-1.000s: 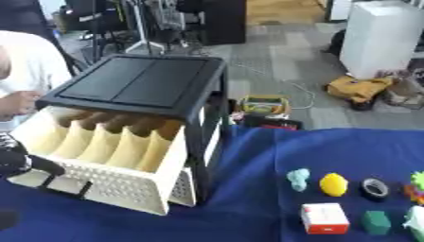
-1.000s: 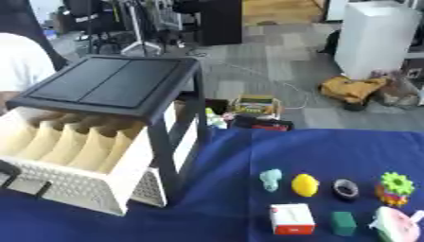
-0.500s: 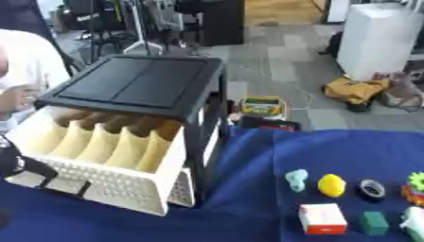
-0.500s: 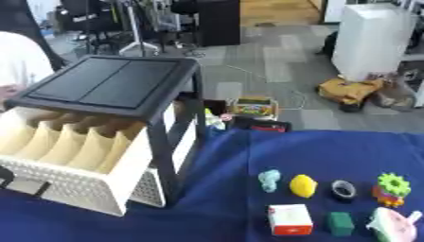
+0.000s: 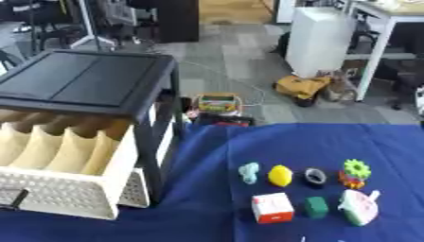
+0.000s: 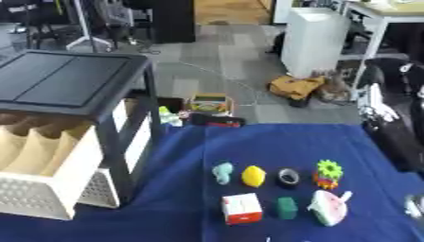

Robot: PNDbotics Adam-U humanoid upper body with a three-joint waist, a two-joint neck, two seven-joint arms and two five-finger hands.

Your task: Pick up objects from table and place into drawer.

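Several small objects lie on the blue tablecloth (image 5: 207,160): a teal figure (image 5: 248,172), a yellow lemon (image 5: 280,175), a black ring (image 5: 314,176), a green gear on an orange base (image 5: 356,170), a red and white box (image 5: 272,207), a green cube (image 5: 315,207) and a pink and white slice (image 5: 358,208). At the left stands a black-topped cabinet (image 5: 83,82). Its cream drawer (image 5: 62,189) is pulled out, showing several empty divided slots. A dark handle (image 5: 13,199) sits on the drawer front. Only my right hand shows, at the right edge of the right eye view.
Beyond the table's far edge the floor holds a small colourful box (image 5: 217,102), a tan bag (image 5: 301,86) and a white cabinet (image 5: 319,40). A dark chair (image 6: 397,137) stands past the table's right side. A small pale shape (image 6: 413,206) lies at the right edge.
The whole picture has shifted, so the camera has turned to the right. My left hand, which was at the drawer's front left corner, no longer shows. The objects have not moved.
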